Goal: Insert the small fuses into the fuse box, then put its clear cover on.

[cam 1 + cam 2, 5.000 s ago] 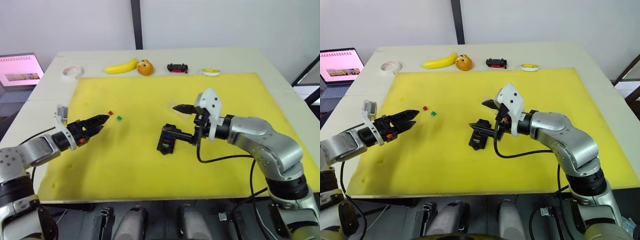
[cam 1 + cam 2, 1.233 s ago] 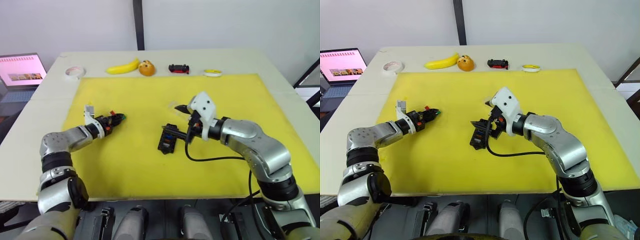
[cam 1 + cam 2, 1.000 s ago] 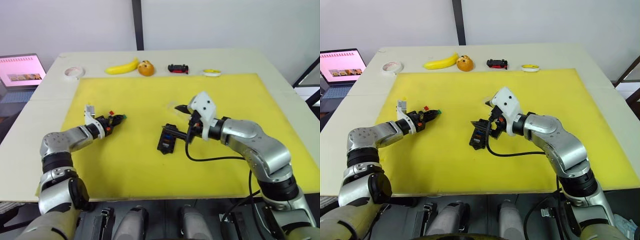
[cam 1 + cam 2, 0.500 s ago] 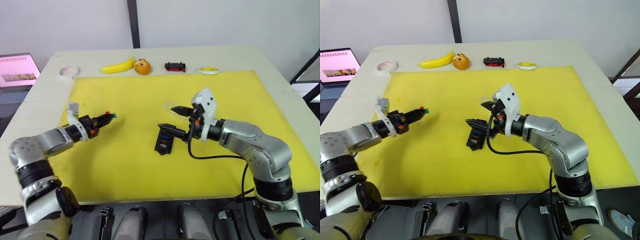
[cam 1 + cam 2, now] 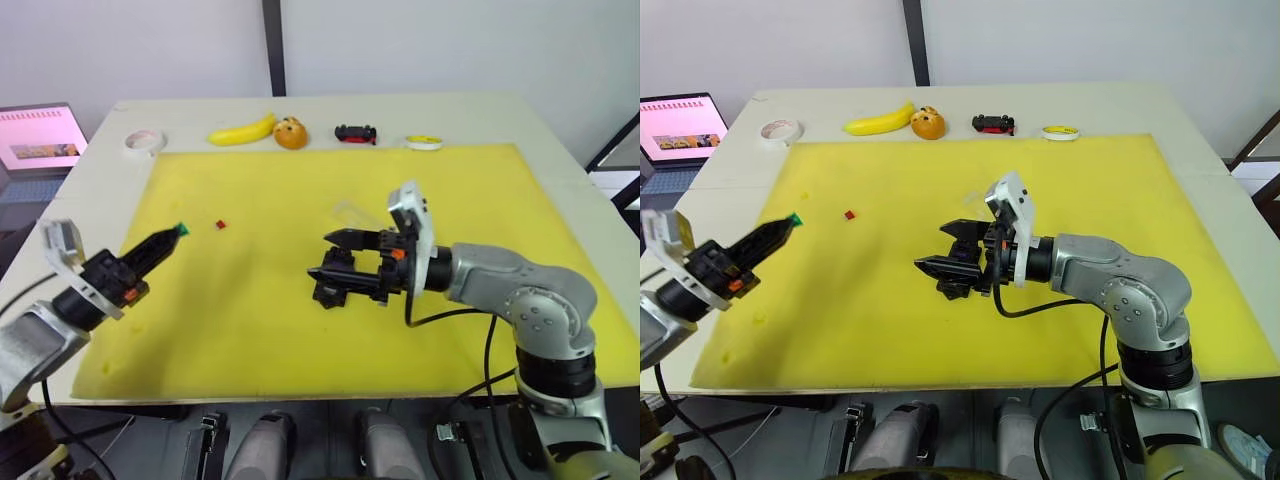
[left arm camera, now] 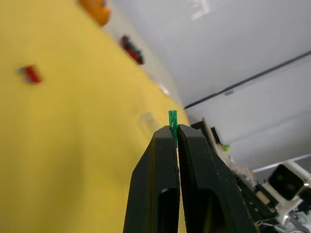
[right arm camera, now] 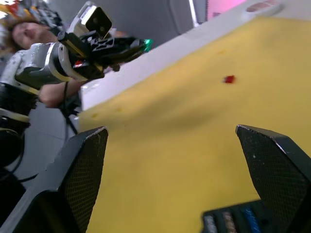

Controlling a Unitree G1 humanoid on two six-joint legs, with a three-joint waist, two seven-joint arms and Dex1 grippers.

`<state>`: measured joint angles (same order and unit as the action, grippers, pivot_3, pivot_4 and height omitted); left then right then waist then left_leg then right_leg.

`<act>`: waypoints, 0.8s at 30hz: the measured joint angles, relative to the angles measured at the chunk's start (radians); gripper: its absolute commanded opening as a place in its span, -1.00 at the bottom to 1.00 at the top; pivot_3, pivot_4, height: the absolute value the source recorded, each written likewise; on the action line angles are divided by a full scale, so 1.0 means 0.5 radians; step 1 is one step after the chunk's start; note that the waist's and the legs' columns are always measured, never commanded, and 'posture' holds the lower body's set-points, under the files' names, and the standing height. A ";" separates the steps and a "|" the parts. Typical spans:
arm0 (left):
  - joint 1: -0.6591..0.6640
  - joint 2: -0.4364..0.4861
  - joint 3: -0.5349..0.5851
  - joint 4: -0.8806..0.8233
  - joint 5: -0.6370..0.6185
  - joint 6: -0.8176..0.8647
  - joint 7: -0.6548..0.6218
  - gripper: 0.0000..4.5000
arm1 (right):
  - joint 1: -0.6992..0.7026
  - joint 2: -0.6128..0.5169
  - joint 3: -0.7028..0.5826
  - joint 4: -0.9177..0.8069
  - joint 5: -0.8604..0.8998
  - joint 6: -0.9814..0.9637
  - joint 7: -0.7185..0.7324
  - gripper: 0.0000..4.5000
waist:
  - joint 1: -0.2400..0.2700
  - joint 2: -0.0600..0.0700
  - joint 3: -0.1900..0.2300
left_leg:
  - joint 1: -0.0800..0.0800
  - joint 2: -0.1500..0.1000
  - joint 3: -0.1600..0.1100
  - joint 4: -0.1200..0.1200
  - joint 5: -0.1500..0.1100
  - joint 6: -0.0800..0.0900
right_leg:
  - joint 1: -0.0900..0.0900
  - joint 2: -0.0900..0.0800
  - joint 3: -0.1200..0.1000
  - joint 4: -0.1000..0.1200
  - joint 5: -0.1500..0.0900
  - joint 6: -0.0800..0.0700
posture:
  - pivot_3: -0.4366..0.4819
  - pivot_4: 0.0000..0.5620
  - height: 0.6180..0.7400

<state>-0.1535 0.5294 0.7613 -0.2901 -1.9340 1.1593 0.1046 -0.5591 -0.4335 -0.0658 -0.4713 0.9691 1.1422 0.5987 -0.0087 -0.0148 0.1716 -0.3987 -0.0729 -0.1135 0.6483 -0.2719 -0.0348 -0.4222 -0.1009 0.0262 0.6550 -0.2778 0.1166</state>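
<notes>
We find the fuse box (image 5: 333,283) just beyond the right gripper (image 5: 334,257), a loose fuse (image 5: 220,224) right of the left gripper (image 5: 172,232), both on the mat (image 5: 280,340).

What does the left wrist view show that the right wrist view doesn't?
Left wrist view's own: the small black-and-red toy car. Right wrist view's own: the black rectangular fuse box near the open right pincer. Shared: the yellow foam mat, the tiny red square fuse, and the tiny green fuse pinched in the shut left pincer.
</notes>
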 measured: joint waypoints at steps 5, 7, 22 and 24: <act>-0.019 0.008 -0.317 -0.203 -0.039 -0.242 -0.068 -0.98 | -0.062 0.134 -0.117 0.085 0.263 0.092 -0.232 1.00 | -0.006 0.001 0.000 | 0.000 0.002 0.001 -0.002 0.002 -0.003 | -0.002 0.004 -0.001 0.000 0.000 -0.001 | -0.05 -0.47 1.00; -0.072 0.006 -0.438 -0.216 -0.039 -0.297 -0.078 -0.98 | -0.081 0.191 -0.149 0.118 0.364 0.106 -0.346 1.00 | -0.007 0.001 0.000 | 0.000 0.002 0.001 -0.001 0.002 -0.004 | -0.002 0.005 -0.001 0.000 0.000 0.000 | -0.05 -0.47 1.00; -0.487 0.012 -0.870 0.169 -0.040 -0.230 -0.332 -1.00 | -0.211 0.350 -0.186 0.247 0.748 -0.015 -0.936 0.43 | -0.015 0.001 0.000 | -0.001 0.002 0.002 -0.001 0.003 -0.003 | -0.003 0.009 -0.001 0.000 0.000 0.000 | -0.05 -0.47 1.00; -0.496 -0.027 -0.872 0.181 -0.040 -0.239 -0.326 -1.00 | -0.218 0.354 -0.172 0.247 0.767 -0.039 -0.984 0.23 | -0.015 0.001 0.000 | -0.001 0.002 0.002 -0.001 0.003 -0.003 | -0.003 0.009 -0.001 0.000 0.000 0.000 | -0.05 -0.47 1.00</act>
<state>-0.4016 0.5157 0.3255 -0.1997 -1.9538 1.0400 -0.0586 -0.6679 -0.2567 -0.1521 -0.3477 1.3524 1.1227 0.1069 -0.0162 -0.0145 0.1715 -0.3993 -0.0721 -0.1123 0.6480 -0.2704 -0.0365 -0.4239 -0.0965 0.0255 0.6552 -0.2777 0.1165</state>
